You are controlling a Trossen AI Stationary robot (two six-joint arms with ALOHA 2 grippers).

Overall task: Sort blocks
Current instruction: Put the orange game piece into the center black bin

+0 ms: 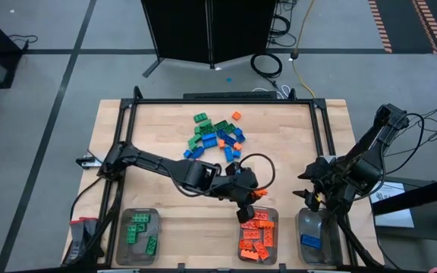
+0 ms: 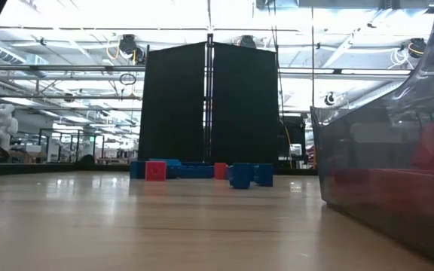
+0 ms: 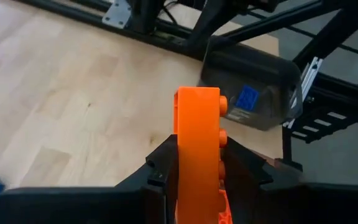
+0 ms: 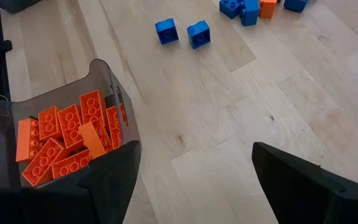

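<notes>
A loose pile of green, blue and orange blocks [image 1: 218, 138] lies on the wooden table toward its far side and also shows in the low view [image 2: 202, 171]. My left gripper [image 1: 249, 202] reaches across to the table's middle, just over the far end of the tray of orange blocks [image 1: 257, 233], and is shut on one orange block [image 3: 197, 140]. My right gripper [image 4: 191, 186] hangs open at the table's right, above the far end of the tray with a blue block [image 1: 310, 240], holding nothing. Two blue blocks [image 4: 182, 32] lie apart from the pile. My left gripper pinches the orange block by its lower half [image 3: 196, 186] between the two fingers [image 3: 160, 174], one on each broad side. The block stands up past the fingertips with its studs [image 3: 222, 106] to one side, lifted clear of the table and tray.
Three clear trays stand along the near edge: green blocks [image 1: 138, 233] on the left, orange in the middle, blue [image 3: 248, 87] on the right. A black metal frame [image 1: 321, 125] rims the table. Bare wood lies between the pile and the trays [image 4: 229, 118]. A tray wall [image 2: 390, 165] looms in the low view.
</notes>
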